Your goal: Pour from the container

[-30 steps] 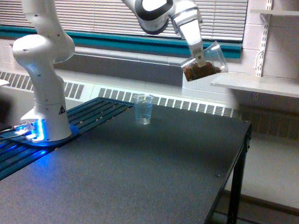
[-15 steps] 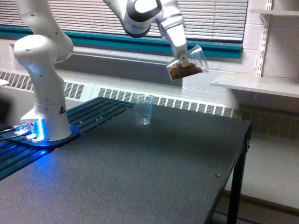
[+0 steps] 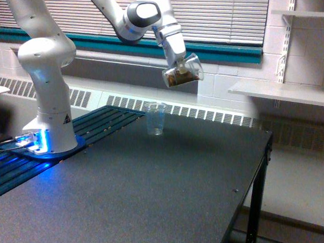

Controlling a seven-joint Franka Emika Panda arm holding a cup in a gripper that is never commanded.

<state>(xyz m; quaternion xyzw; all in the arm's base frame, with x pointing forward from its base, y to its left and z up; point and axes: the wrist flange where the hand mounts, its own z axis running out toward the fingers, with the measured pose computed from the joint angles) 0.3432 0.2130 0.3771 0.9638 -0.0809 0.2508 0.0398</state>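
The fingers [image 3: 180,68] grip the tilted container [image 3: 182,74] of brown granules, high above the empty cup [image 3: 155,118] on the counter [image 3: 154,181].

I am seeing the slim cup [image 3: 155,118] standing upright on the worktop [image 3: 154,192], toward its far edge. The arm's base [image 3: 50,140] is sitting at the worktop's left side, well to the left of that cup. My claw [image 3: 179,69] is hanging in the air with the container [image 3: 182,73] tilted in it, above the slim cup and a little to its right, clear of it. A wall shelf [image 3: 282,92] is lying off to the right, beyond the worktop.
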